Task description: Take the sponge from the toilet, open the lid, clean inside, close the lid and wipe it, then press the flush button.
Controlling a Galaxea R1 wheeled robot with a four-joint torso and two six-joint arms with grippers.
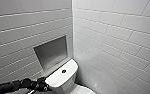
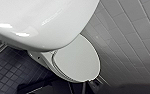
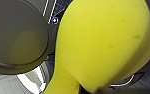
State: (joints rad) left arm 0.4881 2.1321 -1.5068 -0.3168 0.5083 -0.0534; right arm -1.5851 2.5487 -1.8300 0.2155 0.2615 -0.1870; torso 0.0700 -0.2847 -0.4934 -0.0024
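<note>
left gripper (image 1: 43, 84) beside white glossy ceramic toilet (image 1: 62, 79) tank, near round dark flush button (image 1: 63, 71); fingers: cannot tell. right gripper (image 3: 91, 90) fingers pinch bright yellow soft sponge (image 3: 103, 42). White oval lid (image 2: 77, 61) down.

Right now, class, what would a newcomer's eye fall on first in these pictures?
The bright yellow sponge strikes first, looming large in the right wrist view. Next comes the white toilet in the corner of the grey tiled walls, with the dark flush button in the middle of its tank top. The black left arm reaches in beside the tank.
</note>
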